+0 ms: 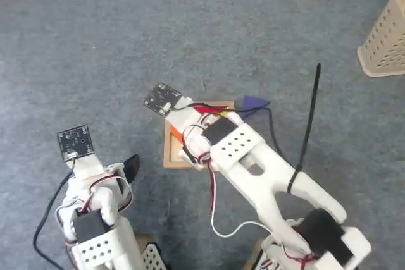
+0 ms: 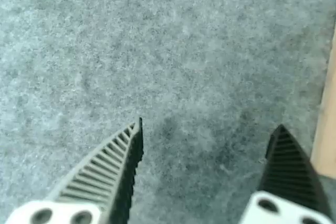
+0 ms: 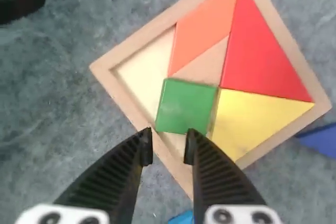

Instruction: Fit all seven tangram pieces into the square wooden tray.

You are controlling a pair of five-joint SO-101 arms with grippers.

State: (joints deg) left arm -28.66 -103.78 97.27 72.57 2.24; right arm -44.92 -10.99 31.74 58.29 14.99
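- The green square (image 3: pixel 186 106) seems to sit slightly askew against the yellow triangle (image 3: pixel 252 116). If it were pushed from here, it could be wedged or ridden up over its neighbour.
- The right arm's fingers (image 3: pixel 126 174) are placed right at the near rim of the wooden tray (image 3: pixel 105 66). If they were lowered, the rim could be caught and the tray slid or tipped. The orange parallelogram (image 3: pixel 202 30) and red triangle (image 3: pixel 257 51) already seated in it would then be disturbed.
- Two patches of bare tray floor can be seen, and a blue piece (image 3: pixel 320 140) lies outside the tray on the grey tabletop (image 1: pixel 95 49). If the seated pieces were left loosely packed, the later ones might be jammed.
- The right arm's fingers are held close together with a narrow gap, and nothing is gripped between them. The green square lies inside the tray just beyond their tips, not between them. Whether the tips touch it cannot be told.
- The left arm's fingers (image 2: pixel 113 182) are spread wide and empty over bare tabletop, with the tray's edge near one fingertip.
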